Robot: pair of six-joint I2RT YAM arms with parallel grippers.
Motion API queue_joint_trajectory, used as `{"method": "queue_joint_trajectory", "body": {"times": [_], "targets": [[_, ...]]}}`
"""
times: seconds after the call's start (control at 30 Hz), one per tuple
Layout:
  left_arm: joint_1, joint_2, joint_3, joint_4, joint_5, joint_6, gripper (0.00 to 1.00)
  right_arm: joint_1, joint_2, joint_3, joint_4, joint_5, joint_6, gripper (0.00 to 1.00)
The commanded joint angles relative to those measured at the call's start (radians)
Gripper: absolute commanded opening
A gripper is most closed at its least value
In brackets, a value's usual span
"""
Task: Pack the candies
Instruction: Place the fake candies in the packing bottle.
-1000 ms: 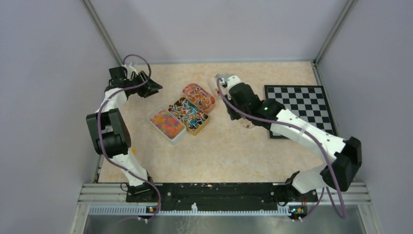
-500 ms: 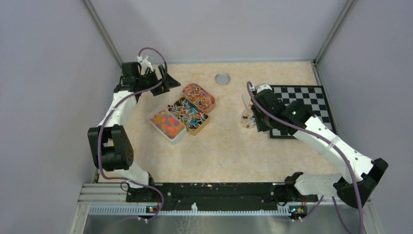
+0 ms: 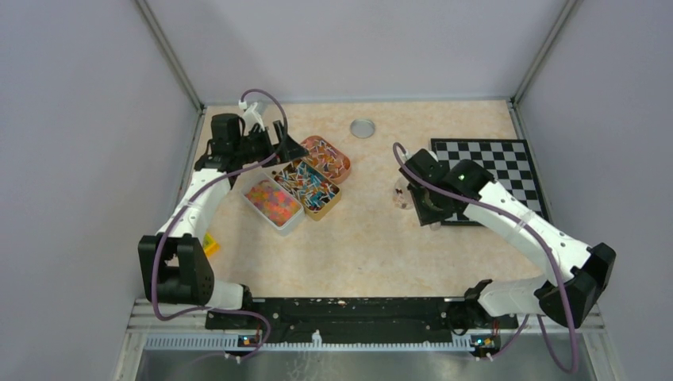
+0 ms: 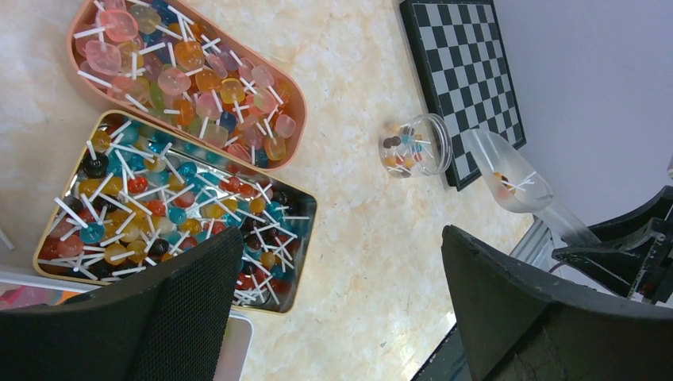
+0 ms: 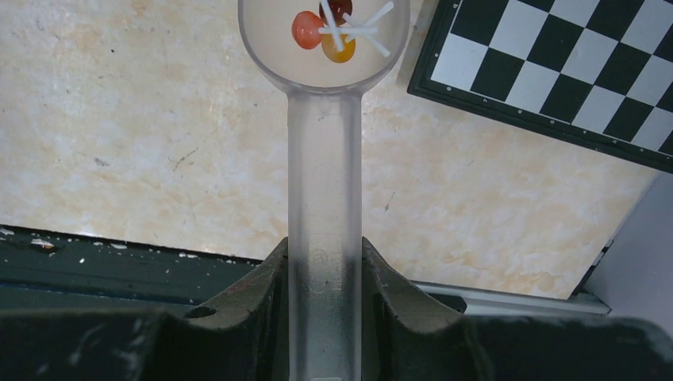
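The candies (image 3: 272, 200), tiny mixed pink, orange and yellow beads, fill a white tray left of centre. In the left wrist view only a pink edge of them (image 4: 17, 295) shows. My left gripper (image 3: 290, 148) hangs open and empty above the back ends of the trays; it also shows in the left wrist view (image 4: 341, 278). My right gripper (image 5: 325, 262) is shut on the handle of a clear plastic scoop (image 5: 325, 182), whose bowl holds three small lollipops. In the top view it (image 3: 419, 197) sits beside an open glass jar (image 3: 404, 193) that holds a few lollipops (image 4: 409, 147).
A gold tray (image 3: 311, 187) and a pink tray (image 3: 324, 155) full of lollipops lie next to the bead tray. The jar's metal lid (image 3: 363, 128) lies at the back. A checkerboard (image 3: 490, 178) covers the right side. Walls enclose the table.
My left arm has swung right and forward from the back left corner to above the trays. My right arm has moved right and forward, staying near the jar.
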Motion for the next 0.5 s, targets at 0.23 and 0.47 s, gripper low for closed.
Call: {"method": "queue_joint_trajectory", "body": {"times": [0.23, 0.47], "targets": [[0.003, -0.038, -0.008, 0.058, -0.013, 0.007, 0.99, -0.049, 0.058, -0.004, -0.061, -0.09, -0.022, 0.0], [0.003, -0.038, -0.009, 0.054, -0.024, 0.01, 0.99, -0.076, 0.079, 0.01, -0.099, -0.09, -0.051, 0.0]]}}
